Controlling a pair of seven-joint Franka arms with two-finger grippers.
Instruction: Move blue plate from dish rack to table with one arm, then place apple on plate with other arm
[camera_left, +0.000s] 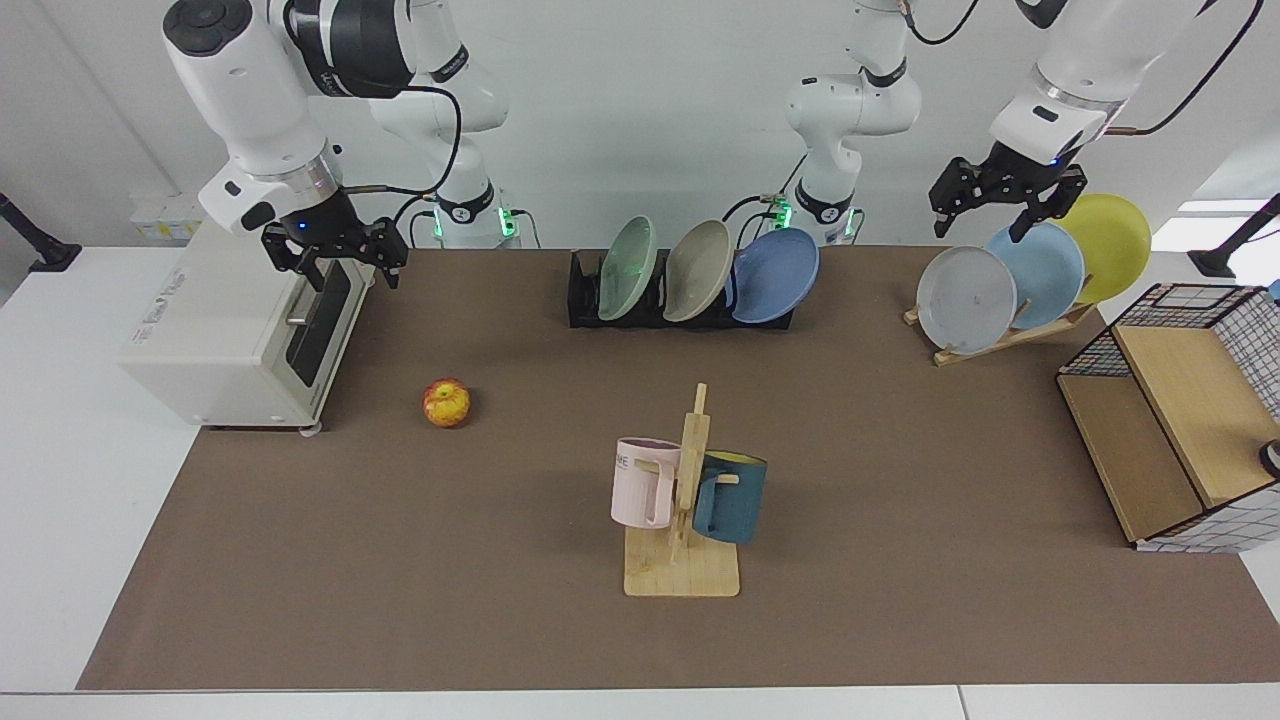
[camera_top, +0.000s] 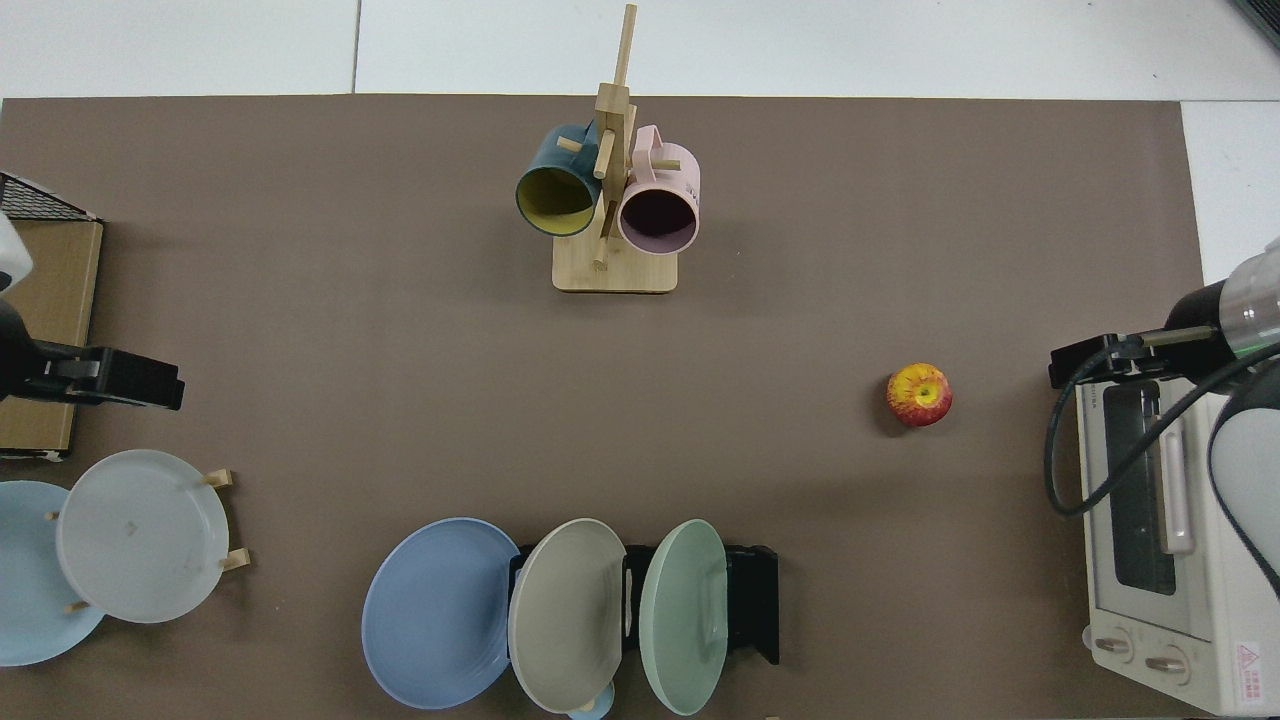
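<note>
The blue plate (camera_left: 777, 276) (camera_top: 435, 612) leans in the end slot of the black dish rack (camera_left: 585, 300) (camera_top: 755, 600), at the back of the brown table (camera_left: 900, 450). The apple (camera_left: 446, 402) (camera_top: 919, 395), red and yellow, lies on the mat near the toaster oven. My right gripper (camera_left: 350, 278) (camera_top: 1085, 365) hangs open and empty above the toaster's front edge, a short way behind the apple. High over the wooden plate stand, my left gripper (camera_left: 978, 228) (camera_top: 130, 380) is open and empty too, well to the side of the blue plate.
A beige plate (camera_left: 698, 270) and a green plate (camera_left: 628, 267) share the rack. A toaster oven (camera_left: 235, 330) stands beside the apple. A mug tree (camera_left: 685, 500) with two mugs stands mid-table. The wooden stand (camera_left: 1010, 335) holds three plates; a wire-and-wood shelf (camera_left: 1180, 430) sits beyond it.
</note>
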